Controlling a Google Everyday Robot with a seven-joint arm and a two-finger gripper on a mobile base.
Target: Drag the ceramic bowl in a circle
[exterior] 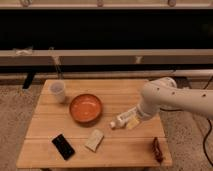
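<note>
Reaching in low over the wooden surface (45,150) with the gripper (121,120), just right of the ceramic bowl (85,108) and apart from it. Cannot tell how wide the grip stands. Resting upright, mouth up, round, so without any long axis. Flanked by a white cup (58,91) up-left and a black phone (63,146) below-left.

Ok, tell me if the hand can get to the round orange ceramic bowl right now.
Probably yes. The hand sits low to the right of the round orange ceramic bowl; only a white tube lies between, short of the rim.
</note>
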